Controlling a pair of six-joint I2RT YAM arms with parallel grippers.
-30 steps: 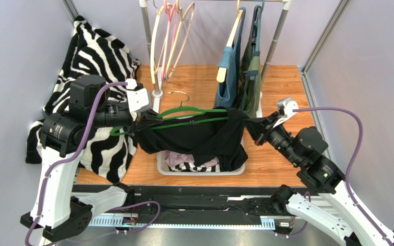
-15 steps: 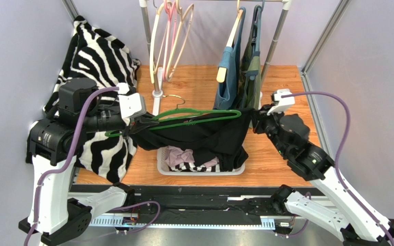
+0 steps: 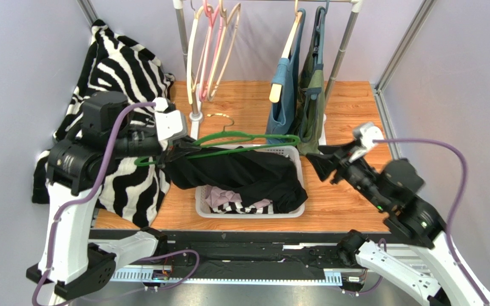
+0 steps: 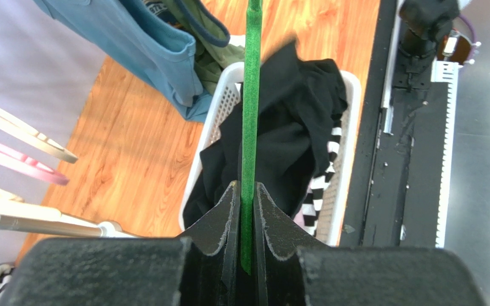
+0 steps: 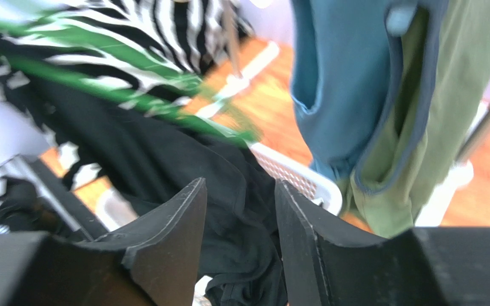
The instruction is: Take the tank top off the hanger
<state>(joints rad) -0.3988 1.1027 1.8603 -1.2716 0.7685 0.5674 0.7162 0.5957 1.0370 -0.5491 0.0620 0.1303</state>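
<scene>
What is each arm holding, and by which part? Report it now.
Left gripper: fingers shut on the green hanger, by a thin bar near its end. Right gripper: fingers open, nothing held.

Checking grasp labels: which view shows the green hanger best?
Top external: nearly the whole green hanger shows, with one end in the left gripper. Left wrist shows the hanger only edge-on in the gripper. Right wrist shows a blurred stretch.
</scene>
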